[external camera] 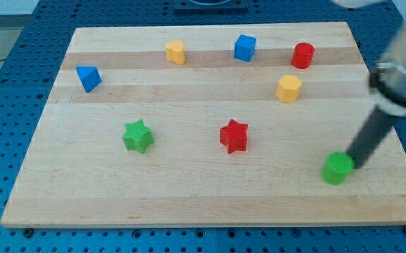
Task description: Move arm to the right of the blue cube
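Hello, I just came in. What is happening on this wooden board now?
A robot arm with a dark rod is pushing small blocks on a wooden board. My tip is at the view's bottom right, right beside the green cylinder; whether they touch is unclear. The blue cube stands far away near the view's top, between a yellow heart and a red cylinder. My tip is not yet beside that cube.
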